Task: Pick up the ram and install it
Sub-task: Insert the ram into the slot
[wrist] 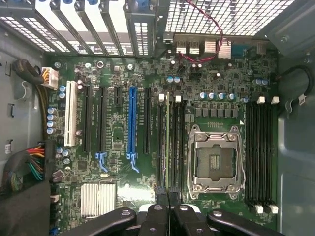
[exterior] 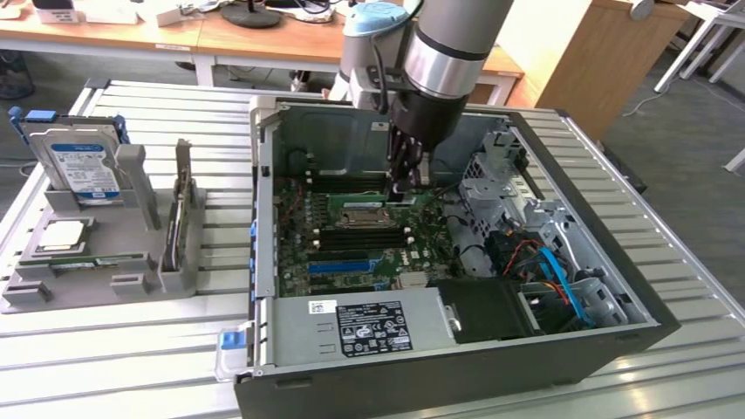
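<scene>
Over the motherboard (exterior: 300, 229) I have the gripper (exterior: 404, 194) pinched on the ram (wrist: 168, 142), a thin green stick edge-on, at the exterior view's two o'clock from the CPU socket (exterior: 358, 208).

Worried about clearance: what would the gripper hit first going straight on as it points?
Likely the memory slots, straight under the ram the gripper seems to hold; depth unclear.
</scene>
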Controlling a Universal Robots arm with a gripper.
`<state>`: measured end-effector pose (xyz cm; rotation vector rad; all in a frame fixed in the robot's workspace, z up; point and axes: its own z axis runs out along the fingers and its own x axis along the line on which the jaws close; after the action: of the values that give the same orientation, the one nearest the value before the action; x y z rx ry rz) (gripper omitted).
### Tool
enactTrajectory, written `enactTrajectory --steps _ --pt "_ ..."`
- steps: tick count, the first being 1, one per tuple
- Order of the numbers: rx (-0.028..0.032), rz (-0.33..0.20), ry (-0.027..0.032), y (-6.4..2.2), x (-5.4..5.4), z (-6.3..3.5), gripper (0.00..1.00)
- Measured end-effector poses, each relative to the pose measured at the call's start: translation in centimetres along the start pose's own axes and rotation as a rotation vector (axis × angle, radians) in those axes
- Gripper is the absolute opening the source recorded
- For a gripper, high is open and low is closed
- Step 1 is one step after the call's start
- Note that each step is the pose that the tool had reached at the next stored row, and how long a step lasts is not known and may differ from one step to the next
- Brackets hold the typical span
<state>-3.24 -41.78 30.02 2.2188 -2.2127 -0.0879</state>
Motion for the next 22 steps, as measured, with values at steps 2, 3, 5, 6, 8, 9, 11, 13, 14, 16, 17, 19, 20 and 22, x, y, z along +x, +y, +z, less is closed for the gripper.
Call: enactTrajectory --steps 2,3,5,6,8,9,11,13,14,16,17,19,20,22 --pt "0.0000 0.000 0.0000 -0.01 0.0 0.15 0.12" --pt "0.0000 0.000 -0.0001 -0.01 0.0 0.22 0.12" --pt "0.0000 0.000 0.0000 -0.01 0.0 0.34 0.12" --pt "0.0000 0.000 0.0000 -0.02 0.0 0.40 0.12" --pt "0.0000 0.000 -0.0001 -0.02 0.0 0.51 0.12" --pt "0.0000 0.000 -0.0001 -0.03 0.0 0.57 0.12" --pt "0.0000 0.000 -0.0002 -0.03 0.0 0.71 0.12" --pt "0.0000 0.000 -0.0002 -0.04 0.0 0.87 0.12" --pt "0.0000 0.000 -0.0002 -0.04 0.0 0.95 0.12" --pt "0.0000 0.000 -0.0002 -0.05 0.0 1.13 0.12" --pt "0.0000 0.000 -0.0001 -0.05 0.0 1.21 0.12" --pt "0.0000 0.000 -0.0002 -0.06 0.0 1.40 0.12" --pt "0.0000 0.000 -0.0002 -0.07 0.1 1.50 0.12" --pt "0.0000 0.000 -0.0002 -0.08 0.1 1.68 0.12"
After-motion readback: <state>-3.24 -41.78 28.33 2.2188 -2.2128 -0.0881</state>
